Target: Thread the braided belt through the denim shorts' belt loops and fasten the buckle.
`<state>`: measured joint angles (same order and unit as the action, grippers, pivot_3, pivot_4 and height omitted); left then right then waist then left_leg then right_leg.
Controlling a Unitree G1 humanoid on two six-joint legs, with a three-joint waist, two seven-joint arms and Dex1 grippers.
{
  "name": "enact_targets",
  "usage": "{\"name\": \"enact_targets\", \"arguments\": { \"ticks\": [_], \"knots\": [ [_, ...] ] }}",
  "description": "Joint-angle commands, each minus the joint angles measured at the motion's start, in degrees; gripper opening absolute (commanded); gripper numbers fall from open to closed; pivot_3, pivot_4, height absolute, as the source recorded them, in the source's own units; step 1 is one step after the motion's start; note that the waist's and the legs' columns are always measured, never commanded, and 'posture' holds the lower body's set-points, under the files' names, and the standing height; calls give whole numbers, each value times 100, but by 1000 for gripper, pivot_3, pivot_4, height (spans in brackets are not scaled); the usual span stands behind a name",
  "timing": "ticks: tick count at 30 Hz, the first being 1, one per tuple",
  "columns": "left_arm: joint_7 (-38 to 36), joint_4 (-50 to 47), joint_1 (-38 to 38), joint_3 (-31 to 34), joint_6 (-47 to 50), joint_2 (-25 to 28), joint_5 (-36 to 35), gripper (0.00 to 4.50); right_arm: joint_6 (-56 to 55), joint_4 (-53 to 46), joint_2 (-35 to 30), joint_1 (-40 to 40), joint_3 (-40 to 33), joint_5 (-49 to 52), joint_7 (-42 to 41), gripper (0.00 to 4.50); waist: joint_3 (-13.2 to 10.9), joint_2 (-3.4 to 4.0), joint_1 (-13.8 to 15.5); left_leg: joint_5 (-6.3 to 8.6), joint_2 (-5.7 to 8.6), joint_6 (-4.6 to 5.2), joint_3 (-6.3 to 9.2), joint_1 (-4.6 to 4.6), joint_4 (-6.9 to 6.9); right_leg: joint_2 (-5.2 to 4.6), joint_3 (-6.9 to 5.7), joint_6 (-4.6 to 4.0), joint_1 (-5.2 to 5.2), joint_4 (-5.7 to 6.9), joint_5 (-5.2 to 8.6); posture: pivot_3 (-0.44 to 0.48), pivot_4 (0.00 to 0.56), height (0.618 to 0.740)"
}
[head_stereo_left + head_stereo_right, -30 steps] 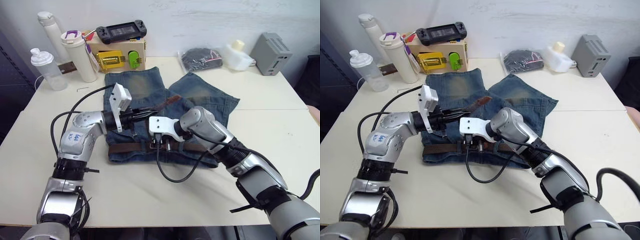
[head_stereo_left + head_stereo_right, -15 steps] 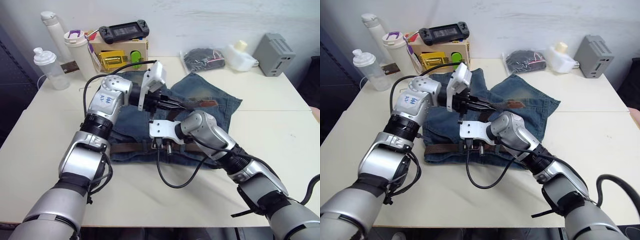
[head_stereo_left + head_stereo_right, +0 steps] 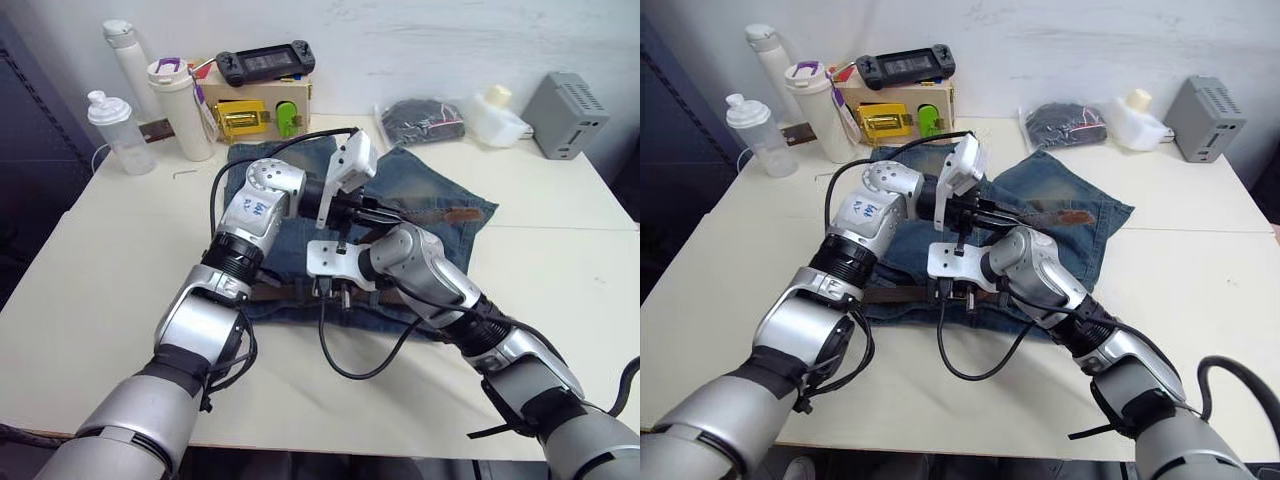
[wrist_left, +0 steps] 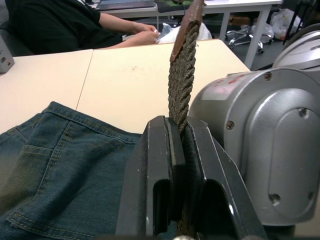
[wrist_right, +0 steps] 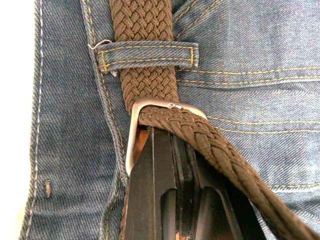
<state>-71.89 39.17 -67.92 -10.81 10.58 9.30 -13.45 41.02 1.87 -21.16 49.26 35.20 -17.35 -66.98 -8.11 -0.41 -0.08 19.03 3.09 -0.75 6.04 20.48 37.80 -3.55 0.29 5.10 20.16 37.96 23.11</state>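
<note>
The denim shorts [image 3: 440, 195] lie flat in the middle of the table, waistband toward me. The braided belt [image 3: 268, 292] runs along the waistband and under a belt loop [image 5: 147, 56]. Its free end passes through the silver buckle [image 5: 165, 106] and stretches taut over the shorts' right leg to a brown tip [image 3: 455, 215]. My left gripper [image 4: 179, 125] is shut on this strap, held above the shorts. At the waistband's middle, my right gripper [image 5: 172, 140] is shut on the buckle's end of the belt, its fingers under the frame.
Bottles [image 3: 122, 132] and a white tumbler [image 3: 185, 108] stand at the back left beside a wooden box [image 3: 255, 110] with a game controller on top. A black bag [image 3: 425, 118], a white jug [image 3: 500, 110] and a grey box [image 3: 575, 115] line the back right. A person [image 4: 75, 25] sits at another table.
My left gripper has swung from the shorts' left side across to the right, drawing the belt's free end through the buckle and out over the right leg. The right gripper has stayed at the buckle.
</note>
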Motion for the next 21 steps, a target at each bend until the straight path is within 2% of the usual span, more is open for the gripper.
{"name": "enact_targets", "arguments": {
  "ticks": [1,7,14,17,21],
  "knots": [
    [563,-1160,-592,718,-499,-629,-748,0,221,933,263,-1001,1055,113,-307,81,0,0,3,0,0,0,1,0,1,0,0,0,-1,0,0,0,150,740],
    [1071,-2059,713,1014,-54,166,-576,0,290,262,376,-1097,102,330,299,81,1,2,-18,0,-1,0,1,-1,-2,1,0,0,-1,1,0,0,150,740],
    [1542,-4173,3162,1490,600,1760,-185,0,1134,-1775,688,-1493,-1841,1143,1153,81,-38,18,-170,-1,-7,-3,-3,15,-37,5,7,0,54,14,0,0,150,740],
    [1734,-4681,3780,1584,732,2097,-186,0,1476,-2386,694,-1576,-2283,1581,1303,81,-49,20,-154,-2,-3,-4,2,105,10,3,6,0,139,77,0,0,150,740],
    [1940,-5183,4269,1619,905,2297,-270,0,2242,-3129,855,-1591,-3011,2371,1498,81,-58,23,-120,-1,12,-2,19,110,8,-6,7,0,132,64,0,0,150,740]
  ]
}}
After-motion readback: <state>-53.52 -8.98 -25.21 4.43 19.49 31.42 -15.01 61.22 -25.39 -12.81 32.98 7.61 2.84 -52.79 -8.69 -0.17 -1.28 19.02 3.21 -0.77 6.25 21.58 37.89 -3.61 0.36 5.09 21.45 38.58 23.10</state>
